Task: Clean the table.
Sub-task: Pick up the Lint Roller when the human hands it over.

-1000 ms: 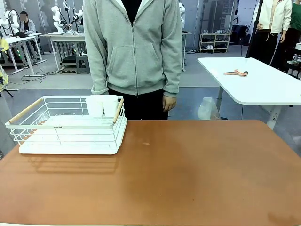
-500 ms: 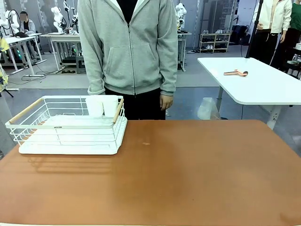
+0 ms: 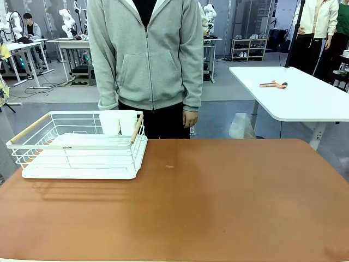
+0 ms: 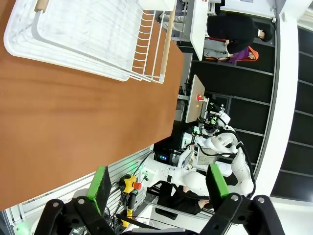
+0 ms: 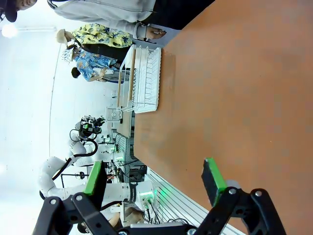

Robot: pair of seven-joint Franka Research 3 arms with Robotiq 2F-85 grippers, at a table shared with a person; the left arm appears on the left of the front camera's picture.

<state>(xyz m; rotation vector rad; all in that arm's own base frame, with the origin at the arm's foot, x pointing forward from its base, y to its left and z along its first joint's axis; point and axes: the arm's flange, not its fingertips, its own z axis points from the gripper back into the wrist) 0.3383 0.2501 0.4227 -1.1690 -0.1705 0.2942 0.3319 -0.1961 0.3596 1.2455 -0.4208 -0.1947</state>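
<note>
Left gripper (image 4: pixel 157 191), left wrist view: jaws stand apart with nothing between the green pads (image 4: pixel 100 182). The table (image 4: pixel 73 127) spreads ahead of the fingers, and the white wire rack (image 4: pixel 98 39) sits on it at the far end of the view.

Right wrist view: the right gripper (image 5: pixel 153 188) is likewise spread wide and empty. The table (image 5: pixel 220 98) runs ahead of it, with the rack (image 5: pixel 144 83) well apart and small near the far edge.

Front view: the table (image 3: pixel 229 207) has its long axis across the picture. The rack (image 3: pixel 82 147) holds two white cups (image 3: pixel 119 123) and stands on the robot's left part. A small pale speck (image 3: pixel 170 166) lies just beside it. Judged from this, the left arm is the nearer to both.
</note>
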